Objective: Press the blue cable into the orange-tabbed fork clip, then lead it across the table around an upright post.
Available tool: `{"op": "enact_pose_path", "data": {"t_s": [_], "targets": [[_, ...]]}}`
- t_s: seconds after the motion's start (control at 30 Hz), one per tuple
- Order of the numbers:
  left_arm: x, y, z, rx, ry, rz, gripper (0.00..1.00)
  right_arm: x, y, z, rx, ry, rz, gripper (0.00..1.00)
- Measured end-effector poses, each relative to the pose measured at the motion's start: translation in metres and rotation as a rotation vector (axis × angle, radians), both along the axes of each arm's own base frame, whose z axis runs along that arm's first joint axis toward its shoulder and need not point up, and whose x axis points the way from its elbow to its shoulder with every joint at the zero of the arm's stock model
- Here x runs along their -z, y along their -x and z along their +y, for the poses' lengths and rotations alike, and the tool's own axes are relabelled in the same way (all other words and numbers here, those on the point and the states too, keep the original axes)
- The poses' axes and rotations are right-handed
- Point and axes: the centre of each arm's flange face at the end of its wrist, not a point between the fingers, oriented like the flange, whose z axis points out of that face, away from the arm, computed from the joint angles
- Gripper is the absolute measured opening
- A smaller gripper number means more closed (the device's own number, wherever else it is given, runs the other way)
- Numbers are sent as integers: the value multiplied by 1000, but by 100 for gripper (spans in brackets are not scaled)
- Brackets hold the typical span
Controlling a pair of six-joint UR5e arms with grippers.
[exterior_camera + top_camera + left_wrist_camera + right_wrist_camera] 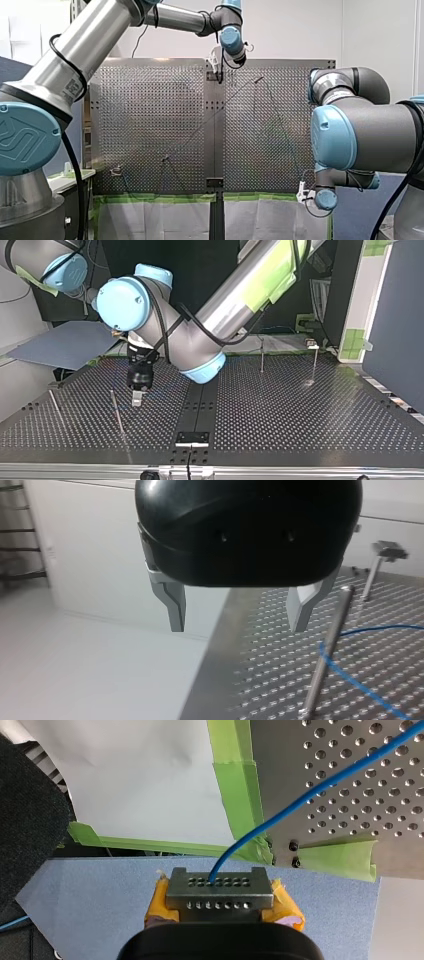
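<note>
The blue cable [300, 800] comes out of my right gripper [220, 892], whose yellow pads [285, 902] are closed on it, just off the taped edge of the table [150, 115], at the front view's lower right. From there it crosses the perforated plate to an upright post [325, 655] and bends round it. Just beside that post hangs my left gripper [239, 625], its metal fingers wide apart and holding nothing.

A small fixture [117, 171] at the front view's lower left may be the fork clip, but it is too small to tell.

I see three likely risks:
- **Too hard a pull:** tension from my right gripper could drag the cable out of the clip or lift it over the post's top.
- **Too much slack:** a loose bend could drop away from the post.
- **The open left finger:** it is close enough to snag the cable or knock the post.
</note>
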Motion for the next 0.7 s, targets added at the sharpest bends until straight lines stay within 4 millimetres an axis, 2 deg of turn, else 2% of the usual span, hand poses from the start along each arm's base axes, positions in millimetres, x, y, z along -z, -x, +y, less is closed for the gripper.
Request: {"op": "enact_pose_path", "data": {"t_s": [0.7], "targets": [[-58,41,47,-28,170,-138,100,0,1,0,-2,0,4,0]]}}
